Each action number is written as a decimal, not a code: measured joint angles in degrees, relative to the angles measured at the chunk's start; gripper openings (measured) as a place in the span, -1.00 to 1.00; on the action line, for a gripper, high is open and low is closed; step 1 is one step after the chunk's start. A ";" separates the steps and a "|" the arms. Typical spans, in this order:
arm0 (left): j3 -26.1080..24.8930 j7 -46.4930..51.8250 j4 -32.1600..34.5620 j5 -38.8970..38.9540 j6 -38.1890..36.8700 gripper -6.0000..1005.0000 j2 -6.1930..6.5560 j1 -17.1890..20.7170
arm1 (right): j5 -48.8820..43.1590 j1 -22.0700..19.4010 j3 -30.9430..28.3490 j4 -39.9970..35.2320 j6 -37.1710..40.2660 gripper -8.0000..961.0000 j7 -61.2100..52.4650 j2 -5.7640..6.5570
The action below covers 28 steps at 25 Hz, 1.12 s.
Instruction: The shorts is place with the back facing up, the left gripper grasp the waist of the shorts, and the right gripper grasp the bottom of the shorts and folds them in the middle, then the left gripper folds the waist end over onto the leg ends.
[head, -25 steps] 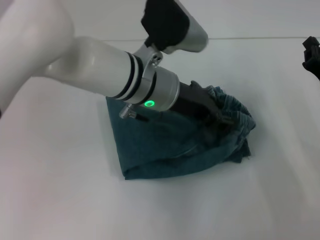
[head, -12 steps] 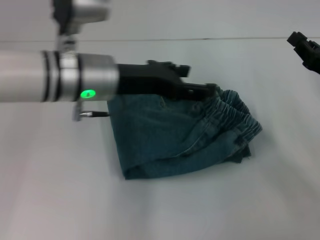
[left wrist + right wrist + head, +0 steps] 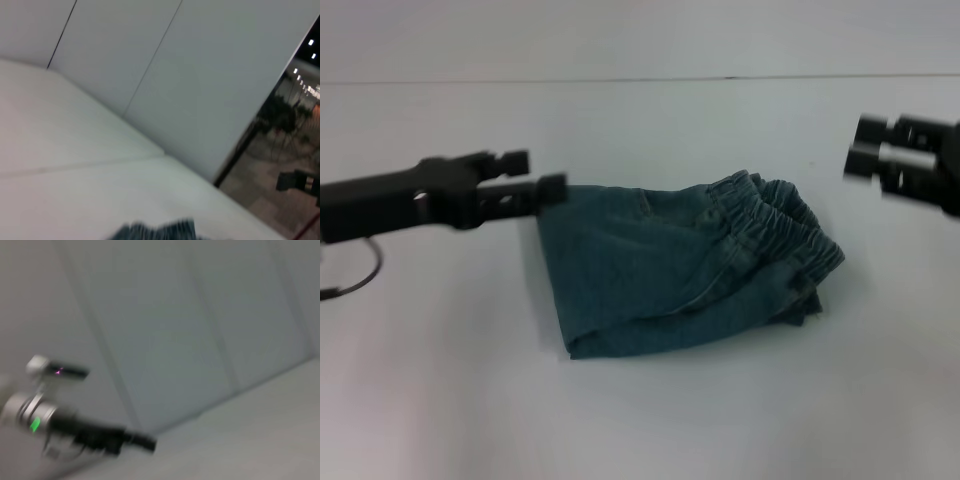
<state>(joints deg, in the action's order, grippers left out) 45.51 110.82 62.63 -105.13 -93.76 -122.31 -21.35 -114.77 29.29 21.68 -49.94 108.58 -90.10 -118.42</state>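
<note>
The denim shorts [image 3: 670, 270] lie folded into a compact bundle at the middle of the white table [image 3: 640, 420]. Their elastic waistband [image 3: 790, 225] is bunched on top at the right side, and the leg ends are hidden beneath it. My left gripper [image 3: 532, 173] hovers just left of the bundle's far-left corner, open and empty, clear of the cloth. At the right, my right gripper [image 3: 865, 148] hangs above the table, open and apart from the shorts. The left wrist view catches a strip of the shorts [image 3: 155, 231]. In the right wrist view the left gripper [image 3: 142, 442] shows far off.
A thin dark cable [image 3: 355, 275] loops below the left arm at the left edge. The table's far edge [image 3: 640, 78] meets a pale panelled wall [image 3: 175, 75]. White tabletop surrounds the bundle on every side.
My left arm has pulled back to the left, off the shorts, leaving the waistband lying on the bundle. The right gripper has risen and moved in from the upper right corner toward the middle.
</note>
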 joint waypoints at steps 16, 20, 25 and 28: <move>-4.96 -2.19 0.80 -16.33 -4.76 0.83 -1.26 2.24 | -17.92 -2.88 -0.54 -4.21 -0.32 0.71 2.80 -0.18; -4.99 -2.19 0.83 -16.36 -5.14 0.83 -1.27 1.98 | -17.93 -3.33 -0.87 -4.14 -0.32 0.70 3.09 -0.30; -4.68 -2.09 0.83 -16.39 -5.29 0.82 -1.34 1.84 | -18.04 -3.45 -0.87 -3.82 -0.35 0.68 3.33 -0.35; -4.17 -1.89 0.88 -16.40 -5.33 0.82 -1.35 1.84 | -18.09 -3.45 -0.86 -3.78 -0.37 0.67 3.67 -0.37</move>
<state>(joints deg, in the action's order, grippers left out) 41.33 108.93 63.51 -121.54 -99.09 -123.66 -19.51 -132.85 25.84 20.82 -53.72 108.21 -86.43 -118.79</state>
